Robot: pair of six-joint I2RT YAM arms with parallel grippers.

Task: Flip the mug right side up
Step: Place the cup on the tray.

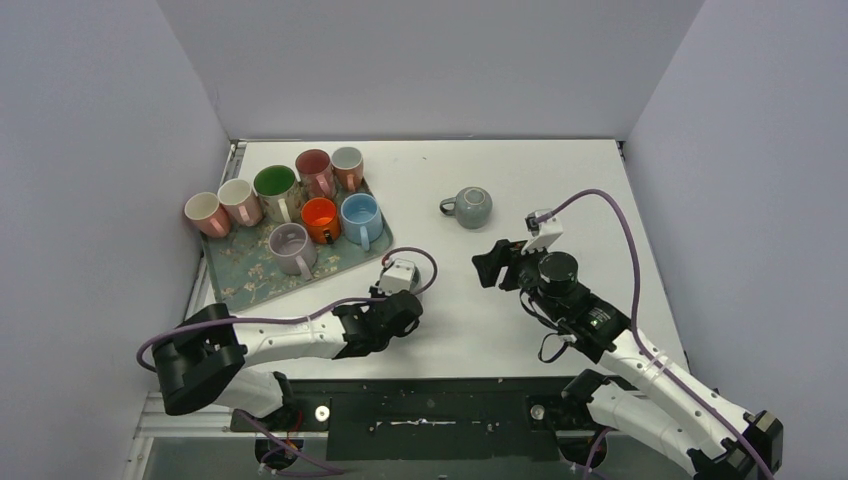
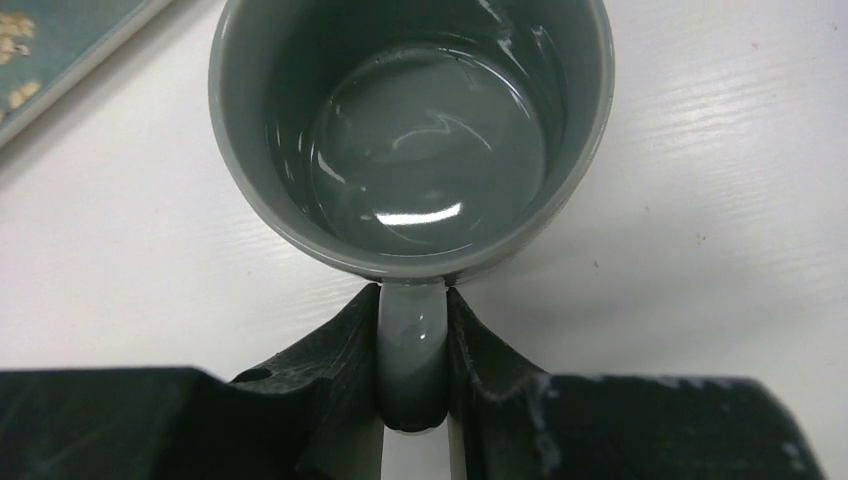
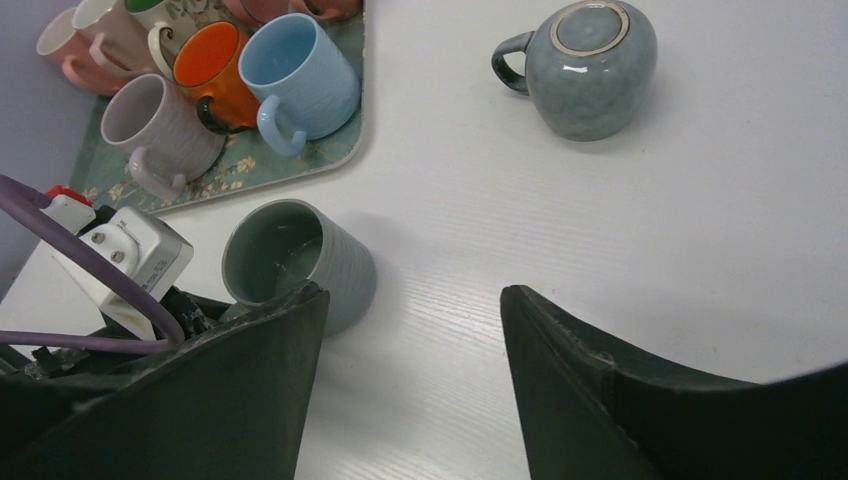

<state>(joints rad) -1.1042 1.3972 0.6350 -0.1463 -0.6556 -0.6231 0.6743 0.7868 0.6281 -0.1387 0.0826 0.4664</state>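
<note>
Black fingers [image 2: 340,350] of the left gripper [image 2: 412,335] pinch the handle [image 2: 412,375] of a grey mug [image 2: 420,150], one pad on each side, the jaws narrowed to the handle's thickness. At far left, a teal floral tray [image 1: 235,272] carries eight mugs, all standing mouth up. Among them are a lilac mug [image 1: 292,248], an orange mug [image 1: 320,218] and a light blue mug [image 1: 360,215], ranged along the tray's near side. The grey mug stands right side up on the white table [image 1: 560,180] just off the tray's near right corner. It is clear of the tray's rim, its glossy inside catching the light and its handle turned toward the left arm. Farther right and well apart from the tray, a rounded blue-grey mug [image 1: 472,206] rests upside down on the table, its foot ring on top and its handle turned back toward the tray. Right of the tray again, and nearer the arm bases than the rounded mug, the right gripper [image 3: 410,300] hangs above the table. Its fingers are partly open with nothing between them, pointing toward the tray's near corner and the grey mug
</note>
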